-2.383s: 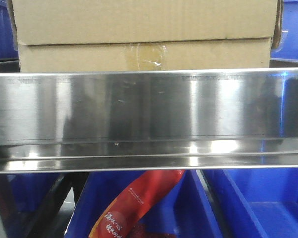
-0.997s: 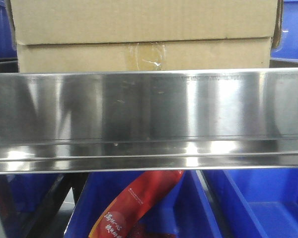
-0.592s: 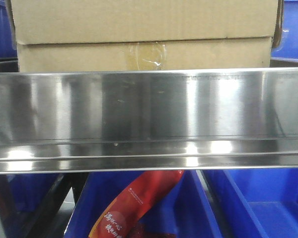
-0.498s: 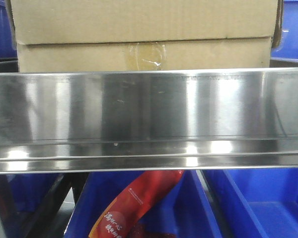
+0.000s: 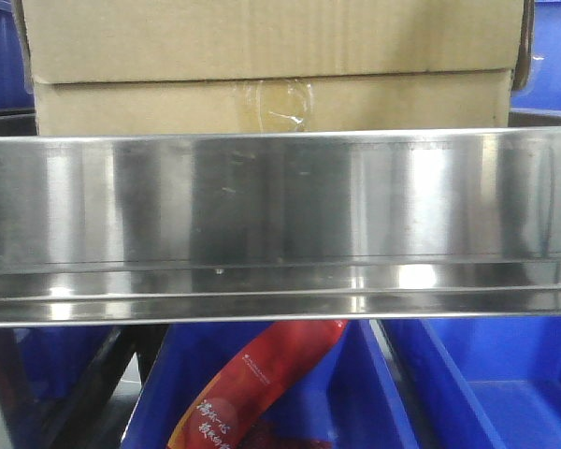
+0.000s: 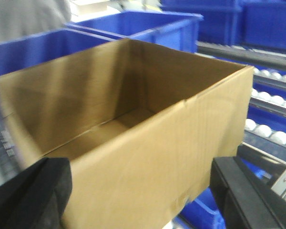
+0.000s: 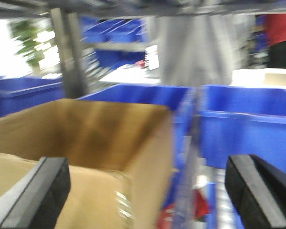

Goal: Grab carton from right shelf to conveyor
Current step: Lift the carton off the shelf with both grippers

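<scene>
The carton (image 5: pixel 271 56) is a plain brown box with clear tape at its seam, and it sits on the shelf behind the shiny steel front rail (image 5: pixel 280 215). In the left wrist view the carton (image 6: pixel 133 119) is open-topped and fills the frame. My left gripper (image 6: pixel 140 195) is open, with its dark fingers (image 6: pixel 31 195) spread either side of the near wall. In the blurred right wrist view the carton (image 7: pixel 81 138) lies low on the left. My right gripper (image 7: pixel 148 191) is open past the box's corner. The conveyor is out of view.
Blue bins (image 5: pixel 486 383) stand under the rail, and one holds a red packet (image 5: pixel 262 383). More blue bins (image 6: pixel 148 28) crowd behind the carton, next to white rollers (image 6: pixel 269 131). A blue bin (image 7: pixel 248 129) and a dark post (image 7: pixel 69 52) are near the right gripper.
The carton and rail stay where they were. Only the reflections on the steel rail shift a little.
</scene>
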Motion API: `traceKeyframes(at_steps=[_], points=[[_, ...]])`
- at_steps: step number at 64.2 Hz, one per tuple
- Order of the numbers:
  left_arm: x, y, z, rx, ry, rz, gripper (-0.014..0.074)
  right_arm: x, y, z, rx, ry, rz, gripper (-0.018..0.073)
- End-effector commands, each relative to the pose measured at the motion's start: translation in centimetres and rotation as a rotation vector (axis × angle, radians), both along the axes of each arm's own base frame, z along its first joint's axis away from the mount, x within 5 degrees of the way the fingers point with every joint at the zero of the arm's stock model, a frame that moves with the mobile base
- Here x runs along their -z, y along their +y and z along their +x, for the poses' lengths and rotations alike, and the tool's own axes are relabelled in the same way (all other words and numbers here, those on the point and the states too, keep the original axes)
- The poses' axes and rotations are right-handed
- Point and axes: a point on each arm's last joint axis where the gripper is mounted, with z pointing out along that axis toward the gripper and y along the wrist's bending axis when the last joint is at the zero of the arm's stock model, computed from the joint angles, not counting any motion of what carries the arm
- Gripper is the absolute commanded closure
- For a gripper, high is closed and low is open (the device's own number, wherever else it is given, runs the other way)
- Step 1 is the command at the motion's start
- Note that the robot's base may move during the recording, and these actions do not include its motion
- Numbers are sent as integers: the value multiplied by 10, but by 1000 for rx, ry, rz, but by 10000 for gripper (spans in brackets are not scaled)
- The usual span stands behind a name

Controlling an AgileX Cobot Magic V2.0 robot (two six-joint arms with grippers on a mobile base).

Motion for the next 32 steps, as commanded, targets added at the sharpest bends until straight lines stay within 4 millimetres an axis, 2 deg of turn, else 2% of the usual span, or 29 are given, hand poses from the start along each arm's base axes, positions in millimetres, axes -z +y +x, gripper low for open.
traceKeyframes(at_steps=[1, 10, 18, 26, 32], points=[[-14, -10, 19, 13, -15, -13, 100, -13, 14, 21, -54, 31, -19, 1], [-36, -20, 55, -54, 22, -34, 100, -33, 34, 60, -93, 168, -82, 1], [-49, -19, 79, -180, 121, -25, 100, -54, 48, 92, -108, 276, -125, 1], [-53, -16, 102, -332, 222, 15, 100, -69, 55, 122, -52, 368, -158, 1], [-50, -17, 118, -403, 291, 47, 100, -71, 55, 145, 41, 471, -208, 1]])
